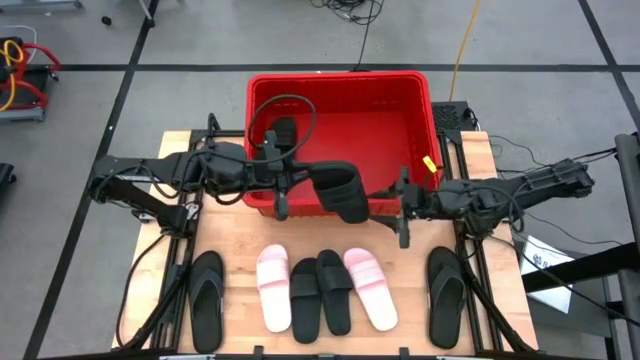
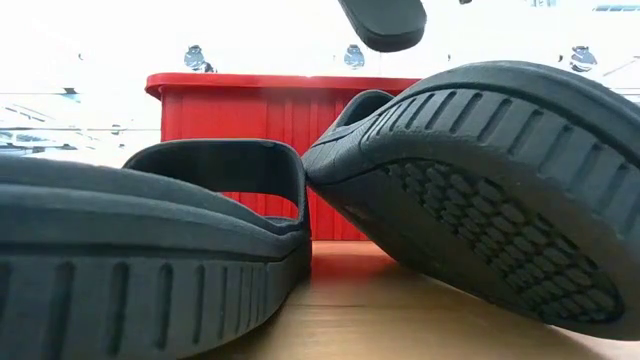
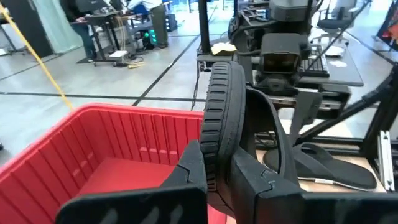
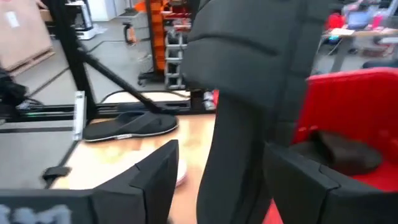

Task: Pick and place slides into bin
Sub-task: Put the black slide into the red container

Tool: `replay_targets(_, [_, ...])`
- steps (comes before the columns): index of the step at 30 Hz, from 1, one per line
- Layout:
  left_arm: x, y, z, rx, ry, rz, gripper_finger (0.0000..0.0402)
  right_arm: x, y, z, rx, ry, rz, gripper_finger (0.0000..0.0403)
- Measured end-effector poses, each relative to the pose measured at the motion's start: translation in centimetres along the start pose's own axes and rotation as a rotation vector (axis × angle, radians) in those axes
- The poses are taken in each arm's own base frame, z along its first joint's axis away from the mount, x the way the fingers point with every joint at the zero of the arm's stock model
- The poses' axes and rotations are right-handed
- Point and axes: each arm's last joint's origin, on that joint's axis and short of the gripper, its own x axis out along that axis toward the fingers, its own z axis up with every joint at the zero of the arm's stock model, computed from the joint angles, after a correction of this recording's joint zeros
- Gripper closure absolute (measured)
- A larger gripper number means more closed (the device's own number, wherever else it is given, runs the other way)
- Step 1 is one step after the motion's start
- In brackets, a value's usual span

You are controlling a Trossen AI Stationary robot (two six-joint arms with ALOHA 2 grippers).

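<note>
One black slide already lies in the bin, and another black slide hangs over its near wall, pinched in the left gripper. Beside it the right gripper stands part open, probably moving in to grip. Six slides are left on the table: four black, two pink.

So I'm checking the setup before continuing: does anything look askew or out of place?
One black slide hangs on edge over the bin's front wall, pinched by the left hand, with the right hand open beside it. On the table, one black slide leans on its neighbour.
</note>
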Motion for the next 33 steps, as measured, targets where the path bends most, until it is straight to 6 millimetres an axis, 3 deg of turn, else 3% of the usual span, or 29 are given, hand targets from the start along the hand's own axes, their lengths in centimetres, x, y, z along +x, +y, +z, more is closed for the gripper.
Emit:
replay_targets(12, [0.0, 0.0, 0.0, 0.057, -0.005, -0.009, 0.0387, 2.2, -1.6, -0.1, -0.016, -0.017, -0.089, 0.0175])
replay_targets(22, [0.0, -0.1, 0.1, 0.087, -0.011, -0.013, 0.0387, 2.5, -2.4, 0.1, -0.027, -0.042, -0.106, 0.0178])
replay_targets(27, [0.0, -0.1, 0.1, 0.107, -0.012, -0.014, 0.0387, 2.6, -2.4, 0.3, -0.023, -0.055, -0.011, 0.0219])
replay_targets(33, [0.0, -0.1, 0.1, 0.118, -0.010, -0.012, 0.0388, 3.3, -2.4, -0.1, -0.020, -0.035, -0.009, 0.0314])
